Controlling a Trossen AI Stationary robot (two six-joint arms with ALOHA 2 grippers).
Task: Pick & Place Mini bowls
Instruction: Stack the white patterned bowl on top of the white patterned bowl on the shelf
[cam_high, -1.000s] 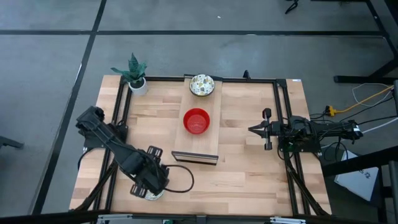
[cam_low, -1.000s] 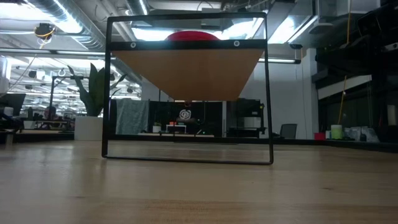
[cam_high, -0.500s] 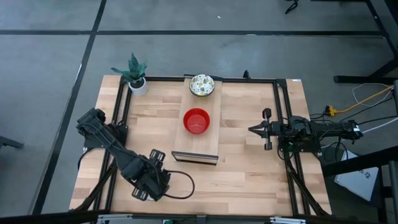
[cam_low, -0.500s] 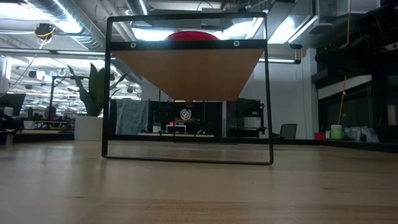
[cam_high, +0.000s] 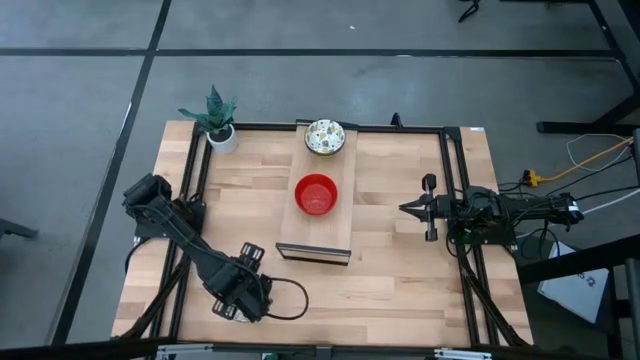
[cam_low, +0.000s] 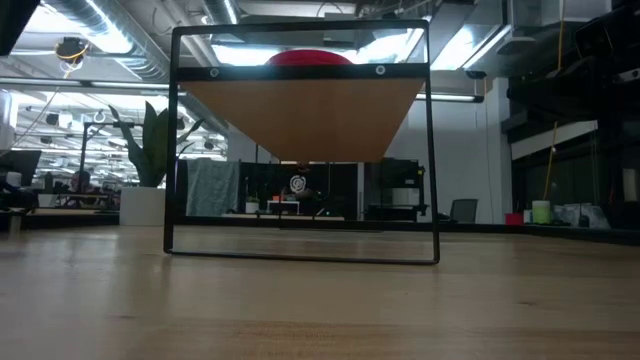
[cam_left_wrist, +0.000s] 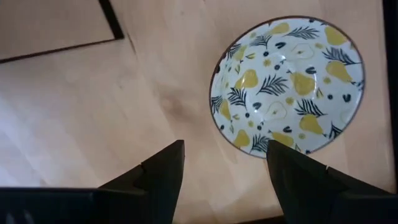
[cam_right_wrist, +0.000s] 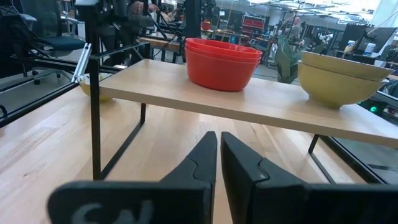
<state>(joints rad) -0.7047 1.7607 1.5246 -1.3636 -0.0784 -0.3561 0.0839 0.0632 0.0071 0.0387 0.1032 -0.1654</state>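
Mini bowls: one patterned bowl (cam_left_wrist: 287, 84) lies on the table at seven o'clock, beneath the left hand (cam_left_wrist: 224, 171), fingers apart. Approach step, I judge; next, descend over its rim and close.

No readable text, labels, brands, numbers or signs in any view, except some cut-off white lettering on the right gripper.

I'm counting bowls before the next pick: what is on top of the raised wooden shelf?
On the shelf stand a stack of red bowls and a stack of patterned bowls. How many nest inside each stack is partly hidden.
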